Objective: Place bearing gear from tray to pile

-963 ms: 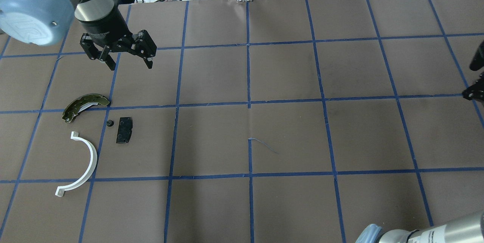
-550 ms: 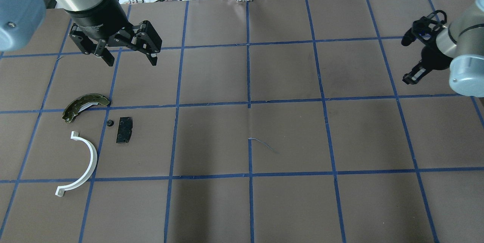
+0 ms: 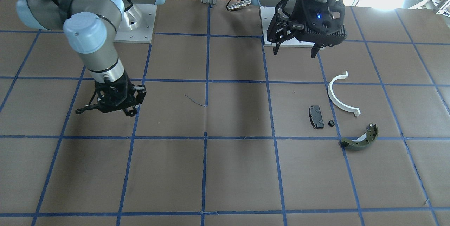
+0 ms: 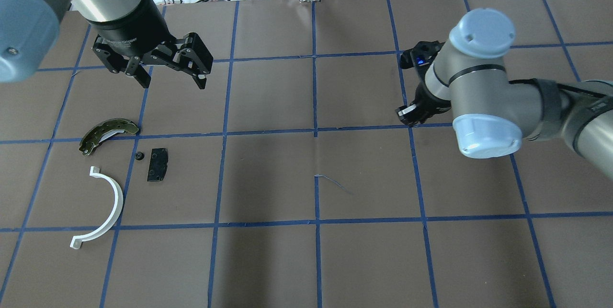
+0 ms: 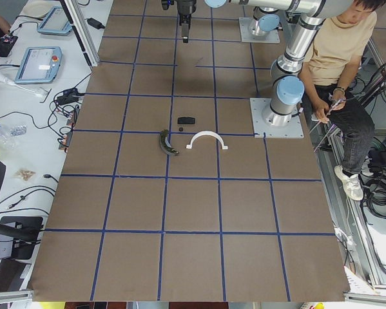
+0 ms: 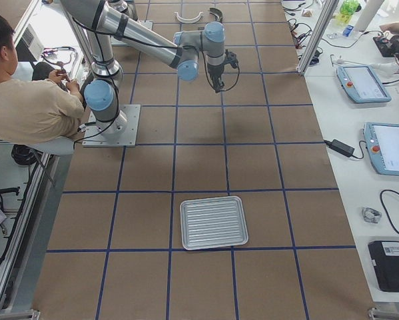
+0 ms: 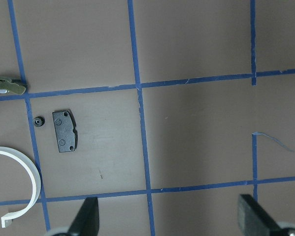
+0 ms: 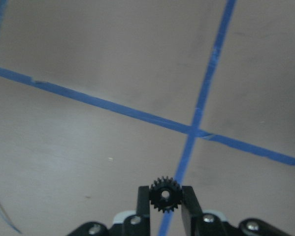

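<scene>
Gear (image 8: pixel 163 193) is pinched in the R claw (image 8: pixel 165 206). The two fingertips stand narrow and press on the teeth at opposite sides, and the bore faces the wrist cam. We judge it hangs a little above the table (image 4: pixel 364 174), over a crossing of blue tape lines.

The pile lies well apart from this claw, across the table toward the robot's left. It has a shoe (image 4: pixel 107 134), a pad (image 4: pixel 157 165), a ring (image 4: pixel 107 202), and a 2nd gear (image 4: pixel 139 155) just beside the pad. The tray (image 6: pixel 213 222) is also well apart from the R claw, on the opposite side, so the claw is btw tray and pile.

The L claw (image 4: pixel 172 78) is spread wide w/ nothing in it. It hangs over the table, and the pile is near it, a bit to the robot's side.

Handling, as we judge it:
- The gear is very small, light and stiff, prob. hard plastic or metal, so breaking is not a worry.
- The grip is only on tooth tips, a thin contact, so it may twist or pop out if the arm jerks.
- Holding across the full diameter, as now, looks the best option, because the bore is too small for a finger.
- It should be let go low and flat near the pad, since on its edge it could roll away.
</scene>
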